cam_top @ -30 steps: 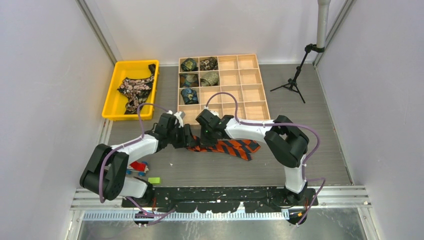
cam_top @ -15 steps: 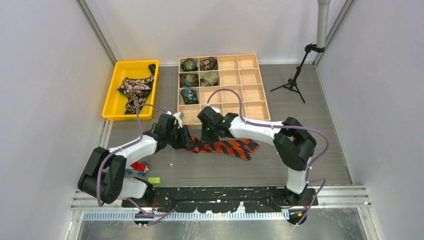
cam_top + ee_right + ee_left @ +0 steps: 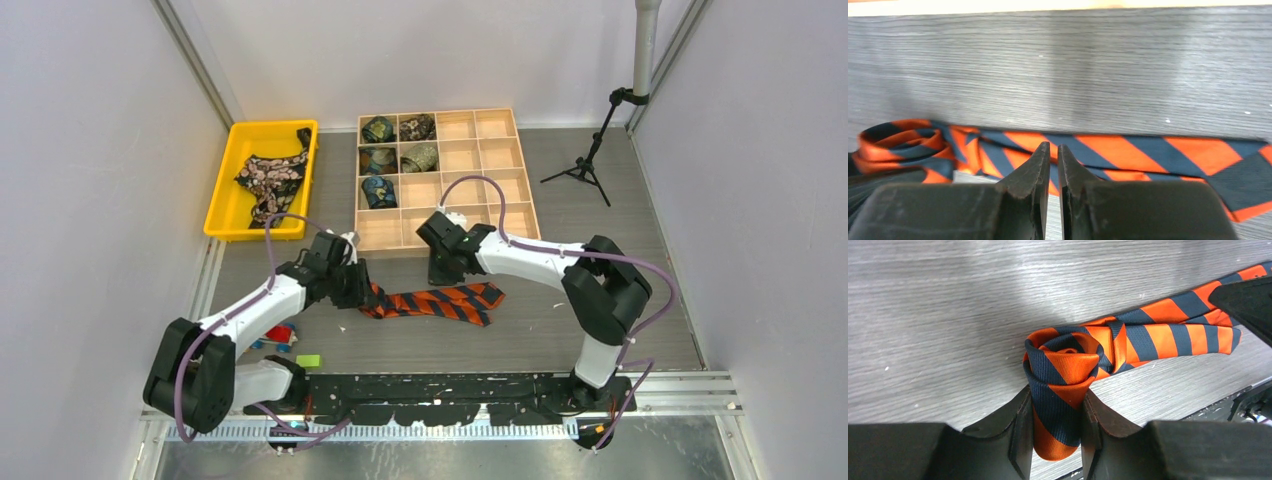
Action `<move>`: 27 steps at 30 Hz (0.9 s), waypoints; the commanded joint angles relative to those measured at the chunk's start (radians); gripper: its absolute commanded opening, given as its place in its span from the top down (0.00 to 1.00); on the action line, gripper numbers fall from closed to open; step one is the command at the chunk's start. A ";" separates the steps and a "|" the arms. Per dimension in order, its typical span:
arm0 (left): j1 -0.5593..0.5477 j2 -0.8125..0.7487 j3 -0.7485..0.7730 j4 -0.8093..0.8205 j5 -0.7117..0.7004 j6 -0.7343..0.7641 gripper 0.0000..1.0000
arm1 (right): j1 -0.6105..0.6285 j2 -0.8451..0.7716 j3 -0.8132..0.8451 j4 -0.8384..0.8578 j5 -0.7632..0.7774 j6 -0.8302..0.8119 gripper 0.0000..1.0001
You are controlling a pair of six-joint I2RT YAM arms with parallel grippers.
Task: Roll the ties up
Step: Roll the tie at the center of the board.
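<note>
Left fingers (image 3: 1020, 432) pinch half-rolled striped tie (image 3: 1148, 337).

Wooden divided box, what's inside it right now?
Five rolled ties sit in its left two columns: two, two, then one. The rest of the wooden box looks bare. A purple cable crosses a few compartments, hiding slivers of their floors.

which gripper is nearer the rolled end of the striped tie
Left. The left gripper pinches the rolled end; the right gripper is over the tie's flat stretch, farther along.
</note>
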 commanded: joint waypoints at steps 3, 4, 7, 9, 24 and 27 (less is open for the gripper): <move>-0.004 -0.020 0.042 -0.091 -0.034 0.024 0.72 | 0.000 0.024 -0.021 -0.035 0.070 0.022 0.84; -0.004 -0.017 0.043 -0.090 -0.033 0.027 0.72 | -0.001 0.031 -0.025 -0.037 0.071 0.028 0.84; -0.004 -0.018 0.049 -0.098 -0.041 0.034 0.72 | 0.003 0.039 -0.039 -0.057 0.084 0.057 0.85; -0.005 -0.019 0.055 -0.105 -0.048 0.041 0.72 | 0.006 0.038 -0.052 -0.077 0.104 0.085 0.86; -0.090 -0.017 0.082 -0.095 -0.127 0.067 0.73 | 0.062 -0.087 0.004 -0.240 0.198 0.156 0.86; -0.096 -0.015 0.090 -0.095 -0.131 0.075 0.73 | 0.082 -0.103 0.037 -0.170 0.158 0.093 0.86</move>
